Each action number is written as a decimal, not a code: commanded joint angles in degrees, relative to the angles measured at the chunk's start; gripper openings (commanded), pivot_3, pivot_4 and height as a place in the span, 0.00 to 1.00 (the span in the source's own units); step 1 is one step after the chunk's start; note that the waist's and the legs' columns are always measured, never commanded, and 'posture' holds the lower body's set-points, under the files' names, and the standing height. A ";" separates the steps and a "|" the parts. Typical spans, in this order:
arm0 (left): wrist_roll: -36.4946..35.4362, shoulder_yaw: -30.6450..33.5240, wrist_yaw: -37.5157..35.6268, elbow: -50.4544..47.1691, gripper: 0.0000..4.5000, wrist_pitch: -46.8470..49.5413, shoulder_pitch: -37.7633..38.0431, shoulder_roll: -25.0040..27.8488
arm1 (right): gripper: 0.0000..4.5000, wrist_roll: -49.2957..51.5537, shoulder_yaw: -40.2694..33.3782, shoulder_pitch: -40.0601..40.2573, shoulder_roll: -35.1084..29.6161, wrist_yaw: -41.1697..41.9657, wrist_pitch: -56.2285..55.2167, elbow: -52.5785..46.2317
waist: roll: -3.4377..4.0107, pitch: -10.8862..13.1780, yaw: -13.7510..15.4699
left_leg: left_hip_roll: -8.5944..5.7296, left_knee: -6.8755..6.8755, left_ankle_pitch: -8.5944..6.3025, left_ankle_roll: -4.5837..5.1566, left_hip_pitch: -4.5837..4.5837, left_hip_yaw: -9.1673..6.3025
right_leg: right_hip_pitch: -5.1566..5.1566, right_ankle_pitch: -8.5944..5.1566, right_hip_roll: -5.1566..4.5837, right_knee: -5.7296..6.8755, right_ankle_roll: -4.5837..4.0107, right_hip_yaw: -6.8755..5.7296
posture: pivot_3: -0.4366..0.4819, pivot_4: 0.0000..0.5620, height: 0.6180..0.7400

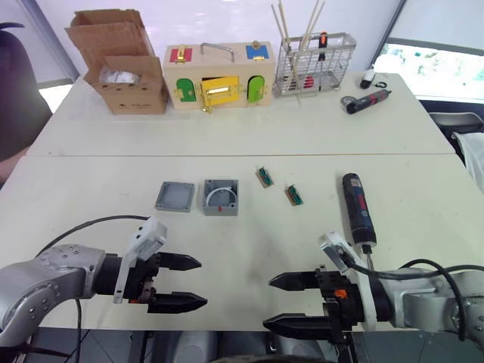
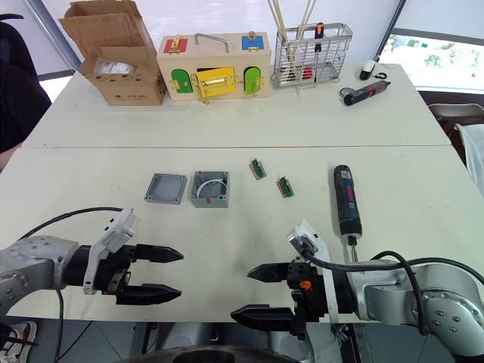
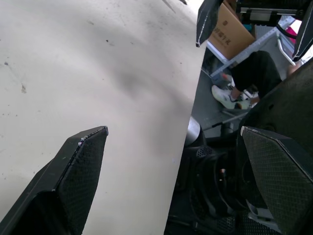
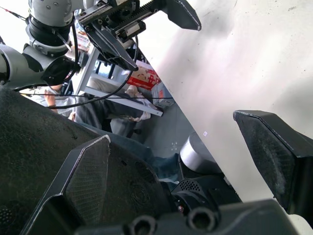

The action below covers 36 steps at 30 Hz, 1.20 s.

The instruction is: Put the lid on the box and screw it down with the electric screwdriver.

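Observation:
The flat grey lid [image 1: 175,197] lies on the white table [image 1: 249,136], just left of the open grey box [image 1: 221,197], which has a white curved piece inside. To the right lies the black electric screwdriver [image 1: 357,209] with red markings, its bit toward the front edge. My left gripper [image 1: 193,282] hovers open at the front edge, well in front of the lid, with nothing between its fingers. My right gripper [image 1: 277,302] is open and empty too, in front of and left of the screwdriver's bit. The left gripper [image 4: 161,24] also appears in the right wrist view.
Two small green connector parts [image 1: 263,177] [image 1: 293,195] lie between box and screwdriver. At the back stand a cardboard carton [image 1: 121,64], a wooden latch box [image 1: 216,76], a wire basket [image 1: 314,64] and a small red-and-black driver [image 1: 365,100]. A person sits at far left [image 1: 15,98].

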 commanded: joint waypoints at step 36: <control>25.05 -14.88 -10.01 19.51 1.00 -16.54 -36.48 3.31 | 1.00 -22.52 1.53 -25.59 -0.43 7.40 -1.26 4.11 | -0.01 0.05 0.19 | -0.07 0.01 0.00 0.00 -0.12 -0.05 | -0.06 0.01 -0.01 -0.08 -0.01 -0.11 | 0.48 0.27 1.00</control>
